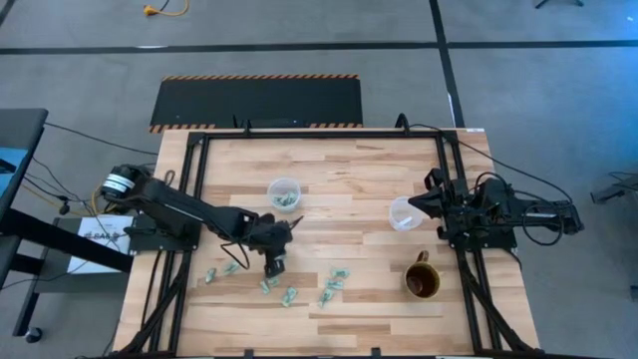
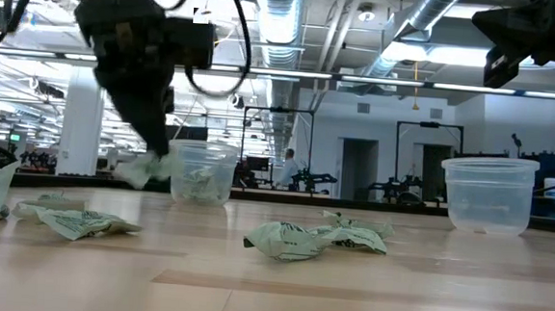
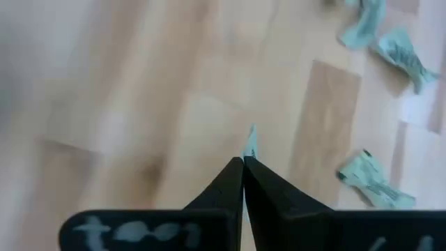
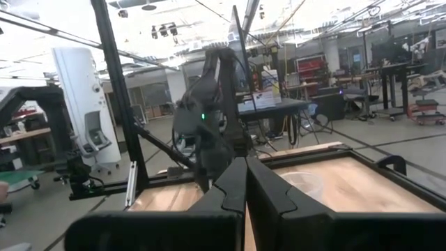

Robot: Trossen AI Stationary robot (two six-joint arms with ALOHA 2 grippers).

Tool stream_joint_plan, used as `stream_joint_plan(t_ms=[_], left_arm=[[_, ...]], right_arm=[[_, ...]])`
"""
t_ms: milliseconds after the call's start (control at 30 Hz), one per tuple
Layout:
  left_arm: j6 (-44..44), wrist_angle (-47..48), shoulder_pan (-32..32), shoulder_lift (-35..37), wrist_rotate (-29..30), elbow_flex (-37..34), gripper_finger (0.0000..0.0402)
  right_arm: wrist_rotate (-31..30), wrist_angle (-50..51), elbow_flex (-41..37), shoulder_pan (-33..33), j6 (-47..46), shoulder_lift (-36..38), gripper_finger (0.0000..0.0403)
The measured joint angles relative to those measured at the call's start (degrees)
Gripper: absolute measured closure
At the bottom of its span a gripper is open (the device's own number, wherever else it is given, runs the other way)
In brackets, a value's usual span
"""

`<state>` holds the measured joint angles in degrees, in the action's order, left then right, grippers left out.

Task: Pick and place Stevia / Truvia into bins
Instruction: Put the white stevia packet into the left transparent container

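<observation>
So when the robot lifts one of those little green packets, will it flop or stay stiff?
Probably floppy: the packets on the table lie crumpled and bent. Likely very light too, since the left gripper holds one by just a thin edge. It could slip out easily.

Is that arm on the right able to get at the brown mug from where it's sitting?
Probably yes. The right gripper, shut and empty, waits beside a clear cup, and the brown mug stands just toward the table's front edge on that arm's side, with bare wood between them.
</observation>
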<state>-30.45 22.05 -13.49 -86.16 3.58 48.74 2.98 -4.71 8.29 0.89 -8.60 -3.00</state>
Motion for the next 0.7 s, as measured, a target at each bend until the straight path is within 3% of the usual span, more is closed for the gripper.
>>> stream_joint_plan(t_ms=[333, 467, 700], left_arm=[[8.2, 1.1, 6.7, 15.9, 22.4, 0.7, 0.0401], [10.4, 1.2, 13.6, 17.6, 21.6, 0.7, 0.0401], [13.3, 0.8, 24.4, 13.5, 12.7, 0.7, 0.0401]], right_arm=[[0.0, 0.0, 0.0, 0.0, 0.0, 0.0, 0.0403], [0.0, 0.0, 0.0, 0.0, 0.0, 0.0, 0.0403], [0.0, 0.0, 0.0, 0.0, 0.0, 0.0, 0.0403]])
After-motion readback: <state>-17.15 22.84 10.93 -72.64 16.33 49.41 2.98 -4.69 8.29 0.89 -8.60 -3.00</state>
